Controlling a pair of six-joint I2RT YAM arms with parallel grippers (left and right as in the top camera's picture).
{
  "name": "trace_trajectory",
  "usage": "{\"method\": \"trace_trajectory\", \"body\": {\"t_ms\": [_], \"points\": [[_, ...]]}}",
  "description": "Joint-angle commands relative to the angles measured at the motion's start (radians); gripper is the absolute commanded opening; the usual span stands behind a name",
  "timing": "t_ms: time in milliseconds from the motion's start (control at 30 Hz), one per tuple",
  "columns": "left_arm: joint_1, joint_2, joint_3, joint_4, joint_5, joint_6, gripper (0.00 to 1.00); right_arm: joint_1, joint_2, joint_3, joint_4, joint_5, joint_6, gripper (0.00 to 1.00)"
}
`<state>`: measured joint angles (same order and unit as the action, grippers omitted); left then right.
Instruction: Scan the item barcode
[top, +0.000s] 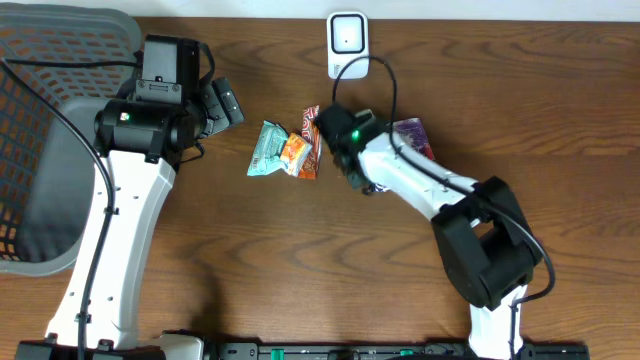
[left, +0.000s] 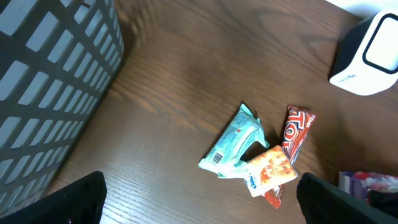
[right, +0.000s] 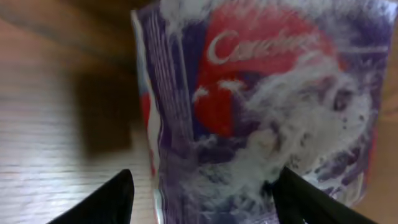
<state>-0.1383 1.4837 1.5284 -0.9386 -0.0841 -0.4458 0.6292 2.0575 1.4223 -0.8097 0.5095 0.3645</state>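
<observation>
A purple and red snack packet (right: 261, 106) lies on the wooden table and fills the right wrist view. My right gripper (right: 205, 193) is low over it with the right finger over the packet itself. The left finger (right: 106, 202) still stands clear of the packet's edge, so the jaws are open. From overhead the packet (top: 412, 133) shows beside the right gripper (top: 392, 140). The white barcode scanner (top: 347, 42) stands at the table's far edge, also in the left wrist view (left: 370, 56). My left gripper (top: 225, 100) hangs open and empty (left: 202, 205).
A teal packet (top: 266, 148), an orange packet (top: 295, 152) and a red bar (top: 311, 140) lie in a cluster left of the right gripper. A grey mesh basket (top: 50, 120) fills the far left, next to the left arm.
</observation>
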Motion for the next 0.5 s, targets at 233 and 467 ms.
{"method": "trace_trajectory", "body": {"t_ms": [233,467], "points": [[0.004,0.006,0.007,-0.003,-0.005,-0.008,0.98,-0.062,-0.007,-0.06,0.038,0.02,0.013,0.01],[0.004,0.006,0.007,-0.003,-0.005,-0.008,0.98,-0.151,-0.023,0.284,-0.184,-0.385,-0.134,0.01]]}}
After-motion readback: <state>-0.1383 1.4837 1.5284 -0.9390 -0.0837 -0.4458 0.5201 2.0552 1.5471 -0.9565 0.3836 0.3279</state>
